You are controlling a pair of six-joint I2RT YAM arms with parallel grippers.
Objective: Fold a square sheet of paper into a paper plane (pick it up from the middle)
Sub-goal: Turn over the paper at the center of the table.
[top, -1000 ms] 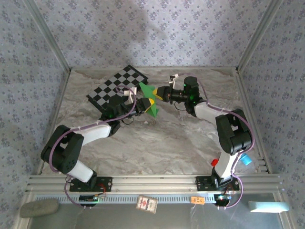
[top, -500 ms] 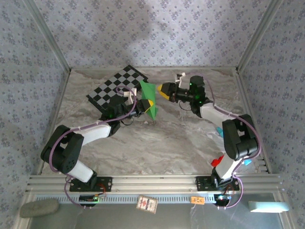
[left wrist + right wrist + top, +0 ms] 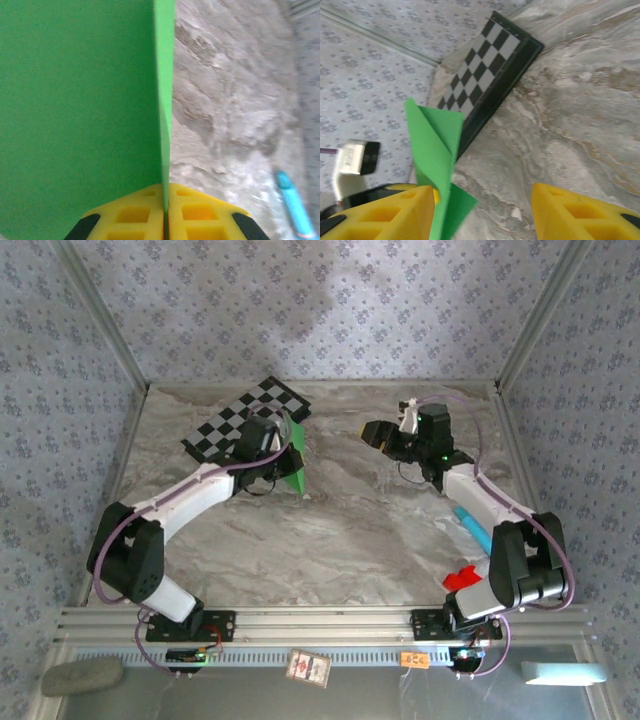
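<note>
Two claws over the marbled bench (image 3: 350,530), left claw (image 3: 164,202) clamped on green paper plane (image 3: 75,100), right claw (image 3: 374,432) spread apart, empty.

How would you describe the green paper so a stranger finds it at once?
Find the checkered board, far back on the left. Beside its right corner the left claw pinches the paper plane: the one bright-green thing, folded to a point.

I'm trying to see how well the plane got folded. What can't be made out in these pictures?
Top view: the plane is partly hidden by the left end effector; creases too small.
Left wrist view: plane blurred, cut off by top and left edges.
Right wrist view: its bottom cut off by the lower edge.
Top view: the red thing is too small to identify.
</note>
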